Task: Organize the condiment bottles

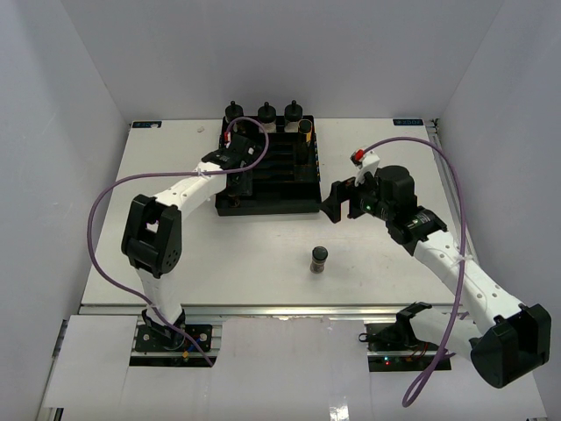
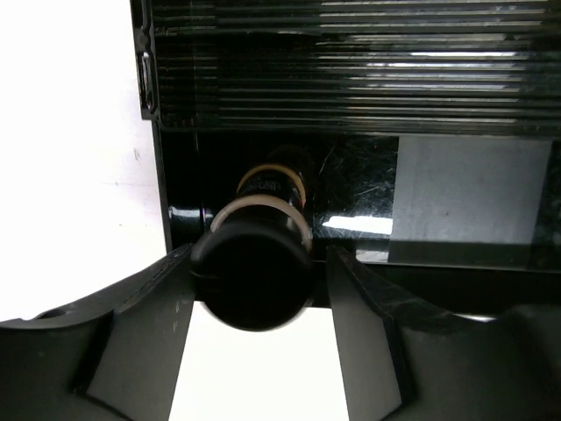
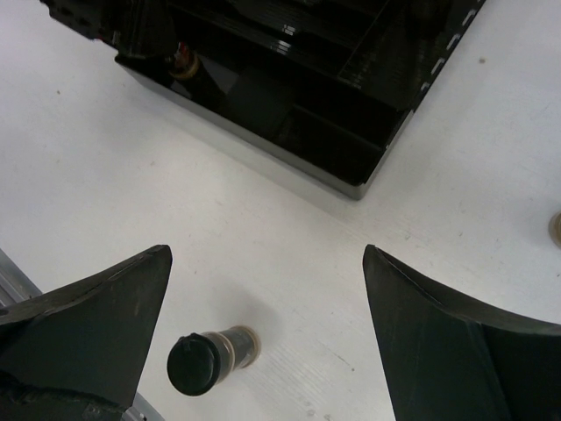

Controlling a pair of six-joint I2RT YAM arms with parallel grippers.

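In the left wrist view the jar in the tray (image 2: 252,285) fills the middle. Its black lid hides most of its body, and only two pale rings and some dark glass show behind it. It sits by the left wall of the black tray (image 1: 272,207). The left gripper (image 2: 260,256) has a finger on each side of that lid, so close that I cannot tell if they pinch it or only stand beside it. From above, the left arm bends at the elbow and reaches to the tray's left side, covering that jar. The right gripper (image 3: 266,250) is spread wide and holds nothing. It hangs tipped down over the white table (image 3: 105,175), just right of the tray. The jar on the table (image 1: 320,260) stands upright in front of the tray, apart from it. Three squat bottles (image 1: 266,112) stand in a row along the tray's back edge. One more dark jar (image 1: 304,129) is at its back right corner. A small round thing (image 3: 555,228) is cut off at the edge of the right wrist view.
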